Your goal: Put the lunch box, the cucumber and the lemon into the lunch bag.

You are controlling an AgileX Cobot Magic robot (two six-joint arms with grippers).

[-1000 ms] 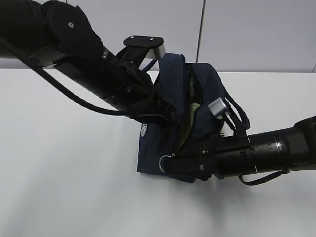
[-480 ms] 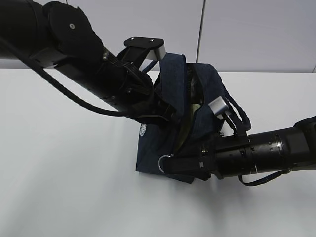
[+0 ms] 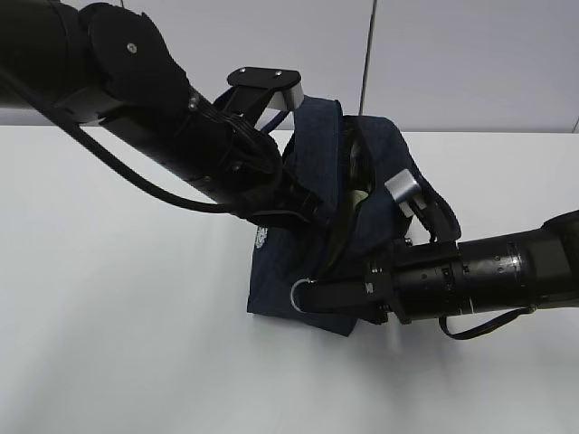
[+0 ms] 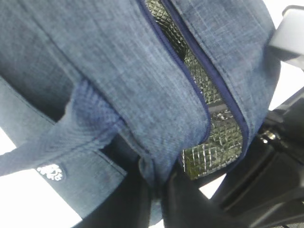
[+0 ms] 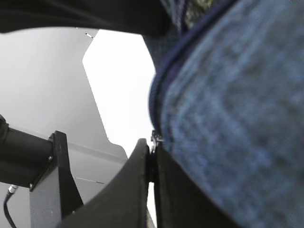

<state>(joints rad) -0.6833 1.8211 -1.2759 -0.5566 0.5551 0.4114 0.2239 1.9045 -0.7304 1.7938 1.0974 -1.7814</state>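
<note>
The dark navy lunch bag [image 3: 312,271] stands mid-table, its top partly open, showing silver lining [image 4: 216,137]. A pale green strip inside the opening [image 3: 342,233] is the bag's shiny lining. The cucumber and lemon are out of view. My left gripper [image 4: 156,187] reaches in from the left and is shut on the fabric edge of the bag's opening [image 4: 171,118]. My right gripper [image 5: 152,164] comes in low from the right and is shut on the zipper pull [image 5: 155,138]. The pull's metal ring [image 3: 299,295] shows at the bag's front corner.
The white table [image 3: 118,344] extends to the left and in front of the bag. A grey wall [image 3: 470,63] stands behind. The left arm [image 3: 145,117] crosses above the table's left part. The right arm [image 3: 488,276] lies low along the right side.
The right arm has barely moved. The bag's opening looks a little narrower at the front. The left arm has barely moved.
</note>
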